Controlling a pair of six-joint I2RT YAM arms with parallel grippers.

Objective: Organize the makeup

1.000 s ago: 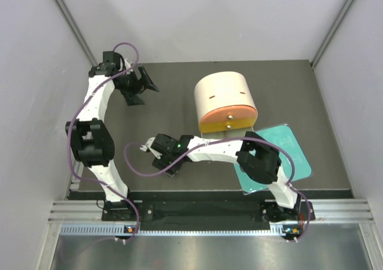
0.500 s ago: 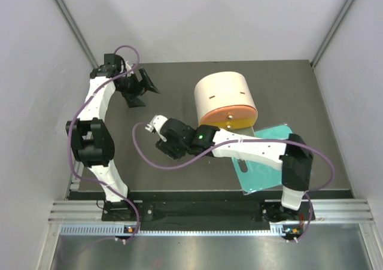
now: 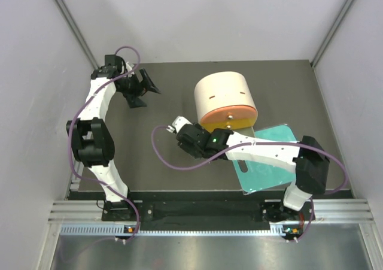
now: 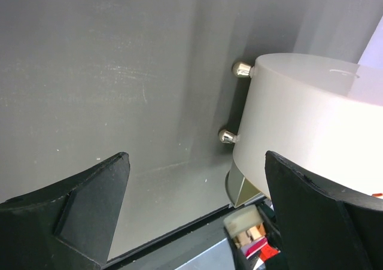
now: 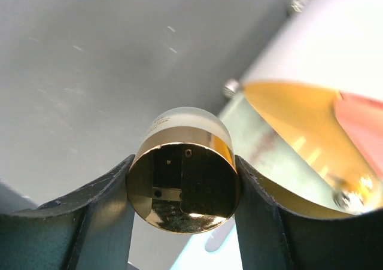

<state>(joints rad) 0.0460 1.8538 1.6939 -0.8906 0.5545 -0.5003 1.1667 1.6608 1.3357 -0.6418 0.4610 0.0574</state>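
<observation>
My right gripper [image 3: 179, 127] is shut on a round gold-rimmed compact [image 5: 184, 185] with a dark mirrored face and a frosted white body. It holds the compact above the table, just left of the cream-and-orange cylindrical box [image 3: 224, 99]. In the right wrist view the fingers [image 5: 102, 216] press on both sides of the compact. My left gripper [image 3: 143, 84] is open and empty at the far left of the table. In the left wrist view [image 4: 197, 222] its jaws stand wide apart. The peach tubes and the black-and-gold rectangular piece are not in view.
The cylindrical box lies on its side at the table's middle back, its orange end [image 5: 299, 120] facing the arms, and also shows in the left wrist view [image 4: 311, 126]. A flat teal board [image 3: 281, 156] lies in front of the box at the right, partly under my right arm.
My right arm has swung right and toward the back with the compact, from the near middle of the table to beside the box. The left arm has not moved.
</observation>
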